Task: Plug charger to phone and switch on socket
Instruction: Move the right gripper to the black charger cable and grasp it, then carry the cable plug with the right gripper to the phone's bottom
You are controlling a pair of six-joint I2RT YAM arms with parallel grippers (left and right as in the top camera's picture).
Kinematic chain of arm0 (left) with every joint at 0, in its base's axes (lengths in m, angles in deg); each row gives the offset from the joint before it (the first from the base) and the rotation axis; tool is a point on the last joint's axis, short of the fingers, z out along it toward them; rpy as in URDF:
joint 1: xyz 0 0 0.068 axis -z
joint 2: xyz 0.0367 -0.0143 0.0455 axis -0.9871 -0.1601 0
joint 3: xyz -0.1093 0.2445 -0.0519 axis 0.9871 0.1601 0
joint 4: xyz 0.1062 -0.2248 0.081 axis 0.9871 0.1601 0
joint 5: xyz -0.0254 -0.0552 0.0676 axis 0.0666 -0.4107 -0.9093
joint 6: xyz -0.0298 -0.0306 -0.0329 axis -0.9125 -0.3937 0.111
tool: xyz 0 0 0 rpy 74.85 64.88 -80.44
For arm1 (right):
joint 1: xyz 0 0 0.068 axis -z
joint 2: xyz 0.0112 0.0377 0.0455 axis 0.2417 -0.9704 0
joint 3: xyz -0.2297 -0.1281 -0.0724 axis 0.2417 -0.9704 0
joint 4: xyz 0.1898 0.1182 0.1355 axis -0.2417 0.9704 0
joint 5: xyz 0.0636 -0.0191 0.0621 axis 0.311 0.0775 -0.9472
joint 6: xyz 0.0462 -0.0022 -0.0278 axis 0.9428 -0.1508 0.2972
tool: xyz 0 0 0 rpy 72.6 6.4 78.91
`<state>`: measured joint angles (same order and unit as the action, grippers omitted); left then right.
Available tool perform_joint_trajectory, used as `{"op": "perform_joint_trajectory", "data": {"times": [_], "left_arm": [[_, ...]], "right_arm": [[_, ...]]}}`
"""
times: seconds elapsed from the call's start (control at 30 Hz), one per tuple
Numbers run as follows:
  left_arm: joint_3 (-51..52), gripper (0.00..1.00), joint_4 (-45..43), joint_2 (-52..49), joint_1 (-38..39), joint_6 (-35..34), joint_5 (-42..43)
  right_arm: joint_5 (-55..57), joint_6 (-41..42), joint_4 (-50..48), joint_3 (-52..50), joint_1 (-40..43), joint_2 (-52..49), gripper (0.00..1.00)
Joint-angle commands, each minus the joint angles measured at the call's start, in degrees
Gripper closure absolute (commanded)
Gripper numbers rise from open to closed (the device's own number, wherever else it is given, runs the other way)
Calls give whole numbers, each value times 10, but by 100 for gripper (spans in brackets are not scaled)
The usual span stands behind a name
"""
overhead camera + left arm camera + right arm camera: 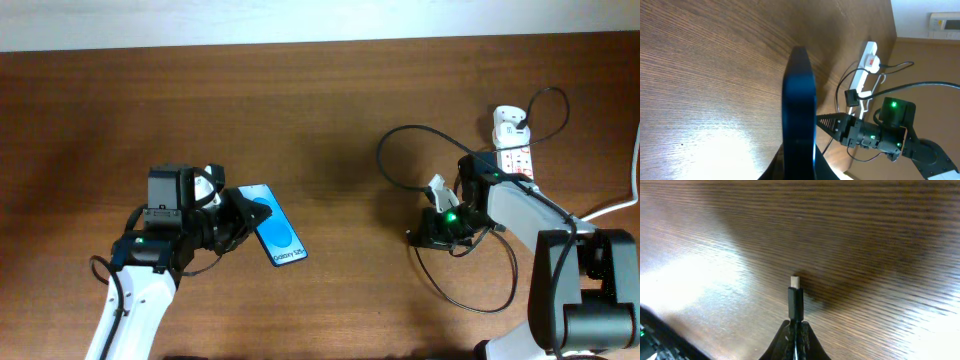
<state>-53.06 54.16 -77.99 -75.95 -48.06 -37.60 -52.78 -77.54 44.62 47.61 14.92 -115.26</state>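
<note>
The phone (273, 237) with its blue screen is held at one long side by my left gripper (232, 222), which is shut on it. In the left wrist view the phone (799, 110) shows edge-on between the fingers. My right gripper (422, 234) is shut on the charger's black connector (795, 300), its metal tip pointing out above the table. The black cable (400, 150) loops from there back to the white plug adapter (512, 124), which sits in the white socket strip (514, 150) at the far right. The phone and connector are well apart.
The brown wooden table (330, 110) lies under both arms. A thick white cord (625, 200) runs off the right edge from the strip. Slack black cable (480, 300) loops near my right arm's base. The right arm (880, 135) shows in the left wrist view.
</note>
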Motion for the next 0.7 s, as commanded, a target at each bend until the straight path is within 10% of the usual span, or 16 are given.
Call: {"op": "perform_joint_trajectory", "data": {"times": [0.0, 0.3, 0.4, 0.67], "left_arm": [[-2, 100, -2, 1, -2, 10, 19], [-2, 100, -182, 1, -2, 9, 108], [-2, 100, -292, 1, -2, 3, 117], [-2, 100, -416, 0, -2, -110, 26]], "right_arm": [[-48, -28, -1, -4, -1, -5, 96], [-418, -109, 7, -4, -2, -4, 96], [-571, -272, 110, -4, -2, -3, 95], [-581, -453, 105, 0, -106, -3, 95]]}}
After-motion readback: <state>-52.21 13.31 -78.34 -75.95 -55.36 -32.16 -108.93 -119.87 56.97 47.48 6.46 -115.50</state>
